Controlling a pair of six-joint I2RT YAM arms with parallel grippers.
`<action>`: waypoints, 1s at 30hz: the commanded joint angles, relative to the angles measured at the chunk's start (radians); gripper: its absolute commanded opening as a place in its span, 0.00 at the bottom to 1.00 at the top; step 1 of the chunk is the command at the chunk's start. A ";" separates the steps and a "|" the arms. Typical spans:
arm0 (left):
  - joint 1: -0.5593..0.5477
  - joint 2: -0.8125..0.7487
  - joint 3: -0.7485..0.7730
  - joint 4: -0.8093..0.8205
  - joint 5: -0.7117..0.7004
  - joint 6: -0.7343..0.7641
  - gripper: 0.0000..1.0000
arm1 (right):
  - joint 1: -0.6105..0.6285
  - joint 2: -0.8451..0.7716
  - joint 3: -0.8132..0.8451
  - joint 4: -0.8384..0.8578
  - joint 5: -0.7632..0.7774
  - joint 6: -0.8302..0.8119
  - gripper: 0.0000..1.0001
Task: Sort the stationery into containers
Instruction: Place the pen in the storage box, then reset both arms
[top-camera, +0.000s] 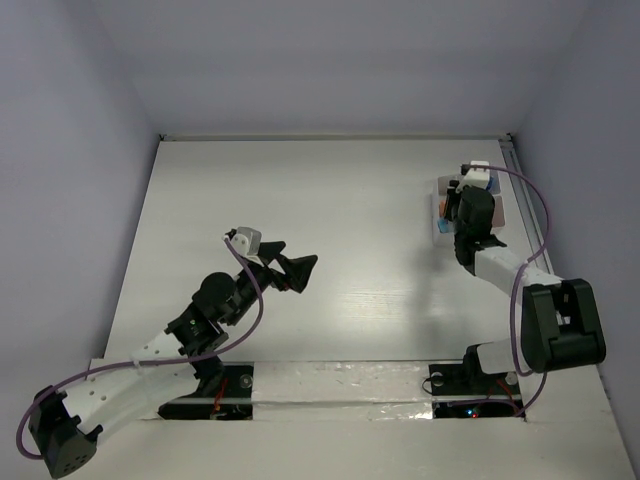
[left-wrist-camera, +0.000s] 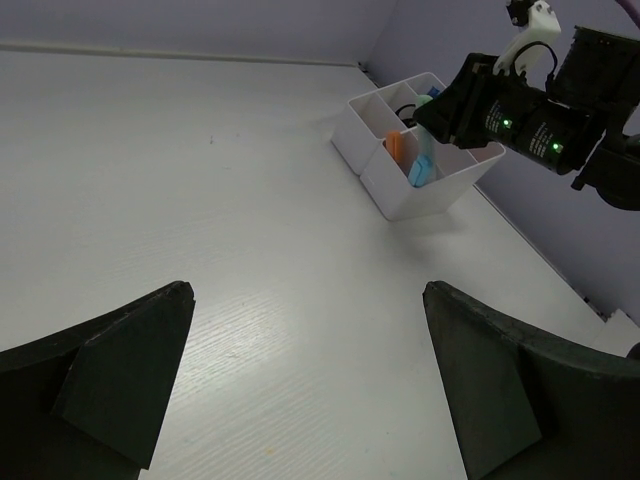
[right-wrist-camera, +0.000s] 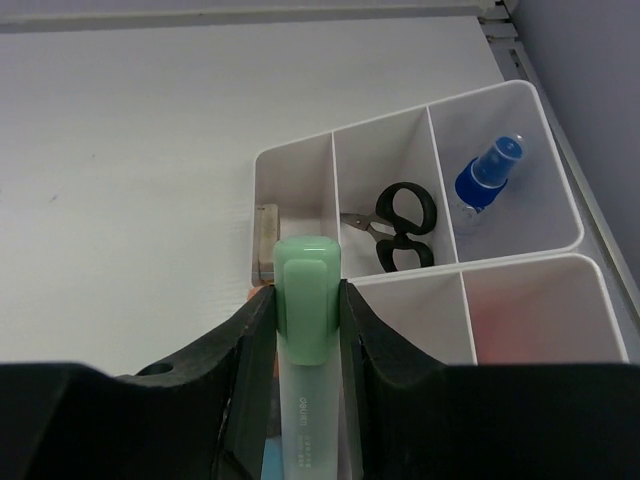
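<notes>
While right gripper (right-wrist-camera: 305, 320) sits half-closed, pinching the mint highlighter (right-wrist-camera: 308, 290) above the tray (right-wrist-camera: 295, 190) | left gripper (left-wrist-camera: 308, 300) wide open, empty, over the tabletop (left-wrist-camera: 200, 150) | tip: centre over one compartment, clear the dividers, lower before releasing.

Place: robotics lab cell.
Enclosure: plain lilac walls (top-camera: 330, 60) around white wood-grain bench (top-camera: 330, 200).
Fixtures: black-and-white left robot arm (top-camera: 120, 375) and right robot arm (top-camera: 500, 265) mounted at bench edge.

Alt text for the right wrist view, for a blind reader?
The right gripper grips a mint-green plastic highlighter pen over a white divided plastic tray. Black-handled scissors lie in one far compartment, a blue-capped bottle in the next.
</notes>
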 joint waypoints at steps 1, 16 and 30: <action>-0.004 -0.009 -0.009 0.053 0.011 -0.005 0.99 | 0.001 -0.065 -0.024 0.061 0.010 0.037 0.36; -0.004 -0.016 -0.006 0.039 -0.034 -0.002 0.99 | 0.001 -0.410 -0.052 -0.080 -0.056 0.178 0.67; -0.004 -0.086 0.122 -0.080 -0.101 -0.159 0.99 | 0.001 -0.989 0.129 -0.447 -0.571 0.491 1.00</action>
